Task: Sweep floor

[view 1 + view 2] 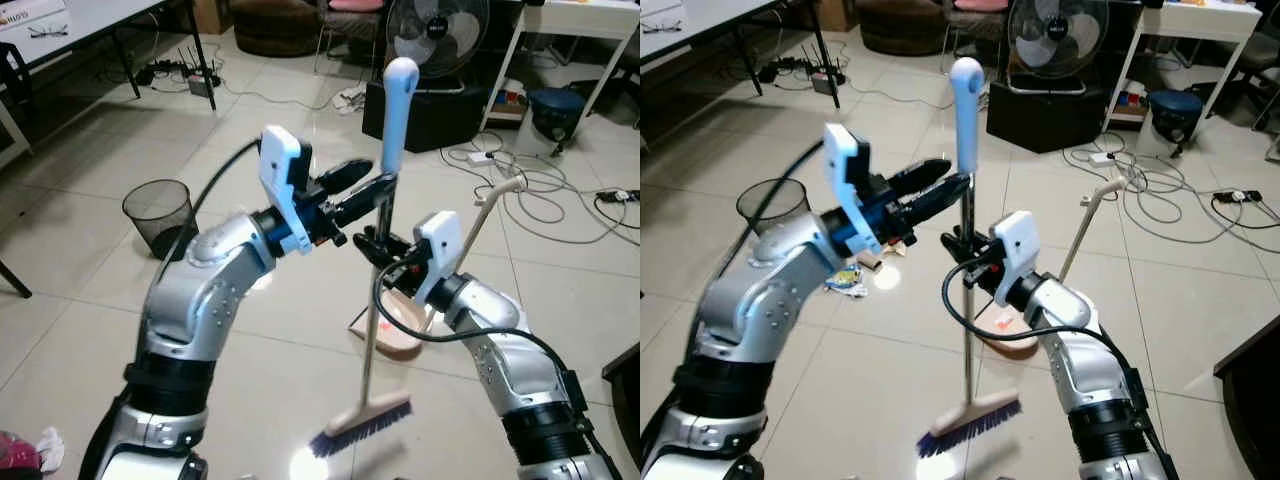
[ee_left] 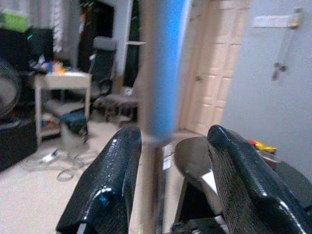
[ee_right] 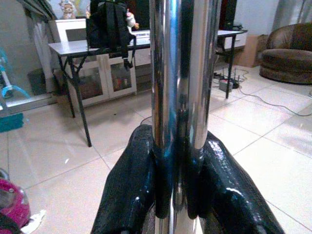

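A broom stands upright before me, with a blue grip (image 1: 398, 110) on top, a shiny metal pole (image 3: 178, 63) and a tan head with dark blue bristles (image 1: 365, 425) on the tiles. My right gripper (image 1: 376, 245) is shut on the pole at mid-height; its fingers (image 3: 131, 185) clamp the metal from both sides. My left gripper (image 1: 378, 182) is higher up, at the base of the blue grip. Its fingers (image 2: 105, 185) stand open on either side of the pole, with gaps showing. A tan dustpan (image 1: 395, 338) with a long handle (image 1: 490, 205) lies just behind the broom.
A black wire bin (image 1: 158, 215) stands on the floor at left. A crumpled wrapper (image 1: 845, 280) lies near it. Behind are a floor fan (image 1: 435, 30), a black box, loose cables (image 1: 535, 190) and table legs. A pink and white cloth (image 1: 20, 450) lies at lower left.
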{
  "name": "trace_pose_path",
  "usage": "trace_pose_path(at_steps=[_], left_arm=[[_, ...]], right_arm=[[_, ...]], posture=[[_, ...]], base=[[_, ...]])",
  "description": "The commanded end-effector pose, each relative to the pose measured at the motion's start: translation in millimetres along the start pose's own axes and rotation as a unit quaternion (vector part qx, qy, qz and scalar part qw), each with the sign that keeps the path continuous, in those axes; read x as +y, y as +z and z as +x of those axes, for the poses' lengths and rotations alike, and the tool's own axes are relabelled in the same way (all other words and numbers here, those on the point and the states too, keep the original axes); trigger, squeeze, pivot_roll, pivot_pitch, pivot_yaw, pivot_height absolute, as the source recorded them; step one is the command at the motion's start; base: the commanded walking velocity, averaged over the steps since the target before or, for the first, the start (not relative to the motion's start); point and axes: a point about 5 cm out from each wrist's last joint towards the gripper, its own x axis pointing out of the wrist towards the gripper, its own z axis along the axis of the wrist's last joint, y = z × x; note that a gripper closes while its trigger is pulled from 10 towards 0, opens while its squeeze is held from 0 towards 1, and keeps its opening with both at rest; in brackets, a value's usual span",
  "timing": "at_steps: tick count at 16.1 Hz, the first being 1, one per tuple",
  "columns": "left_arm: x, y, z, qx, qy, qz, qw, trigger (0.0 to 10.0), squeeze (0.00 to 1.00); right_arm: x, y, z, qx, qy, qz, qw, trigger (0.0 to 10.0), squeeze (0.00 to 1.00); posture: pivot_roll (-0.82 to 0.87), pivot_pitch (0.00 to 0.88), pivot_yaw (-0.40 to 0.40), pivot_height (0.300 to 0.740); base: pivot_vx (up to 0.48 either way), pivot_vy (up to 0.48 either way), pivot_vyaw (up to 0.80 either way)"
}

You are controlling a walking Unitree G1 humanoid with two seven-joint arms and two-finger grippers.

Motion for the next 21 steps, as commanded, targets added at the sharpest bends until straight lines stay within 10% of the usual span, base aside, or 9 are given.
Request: trace_pose_path(at_steps=[1, 3, 4, 6, 7, 16, 17, 21], left_arm=[[-3.9, 0.8, 0.8, 0.005, -0.019, 0.004, 1.000, 10.0, 0.00], [-4.1, 0.0, 1.7, 0.004, -0.017, 0.001, 1.000, 10.0, 0.00], [-0.8, 0.8, 4.1, -0.004, -0.002, -0.013, 1.000, 10.0, 1.00], [5.0, 0.3, 6.2, 0.000, 0.025, 0.000, 1.000, 10.0, 1.00], [10.4, 1.3, 7.5, -0.002, 0.045, 0.000, 0.999, 10.0, 0.00], [2.5, 3.4, 14.9, -0.019, 0.017, -0.039, 0.999, 10.0, 0.00], [0.4, 3.2, 15.8, -0.021, 0.010, -0.046, 0.999, 10.0, 1.00], [-2.4, 0.5, 16.3, -0.015, 0.004, -0.047, 0.999, 10.0, 1.00]], right_arm=[[-3.0, 3.6, -1.9, -0.011, -0.008, -0.003, 1.000, 0.0, 0.00], [-3.0, 3.5, -1.9, -0.011, -0.009, -0.003, 1.000, 0.0, 0.00], [-2.6, 3.4, -1.5, -0.010, -0.008, -0.004, 1.000, 0.0, 0.00], [-0.8, 3.2, -0.4, -0.008, -0.004, -0.008, 1.000, 0.0, 0.00], [1.0, 3.0, 0.1, -0.007, 0.000, -0.011, 1.000, 0.0, 0.00], [6.0, -2.0, 2.9, 0.005, 0.008, -0.022, 1.000, 0.0, 0.00], [6.6, -2.3, 3.9, 0.006, 0.009, -0.023, 1.000, 0.0, 0.00], [8.4, -2.5, 5.8, 0.007, 0.016, -0.027, 0.999, 0.0, 0.00]], posture=[[-0.11, 0.000, 0.013, 0.740], [-0.11, 0.000, 0.015, 0.740], [-0.11, 0.000, 0.015, 0.740], [-0.11, 0.000, 0.016, 0.740], [-0.11, 0.000, 0.016, 0.740], [-0.11, 0.000, 0.018, 0.740], [-0.11, 0.000, 0.016, 0.740], [-0.11, 0.000, 0.012, 0.740]], base=[[0.000, 0.000, 0.00], [0.000, 0.000, 0.00], [0.000, 0.000, 0.00], [0.000, 0.000, 0.00], [0.000, 0.000, 0.00], [0.000, 0.000, 0.00], [0.000, 0.000, 0.00], [0.000, 0.000, 0.00]])
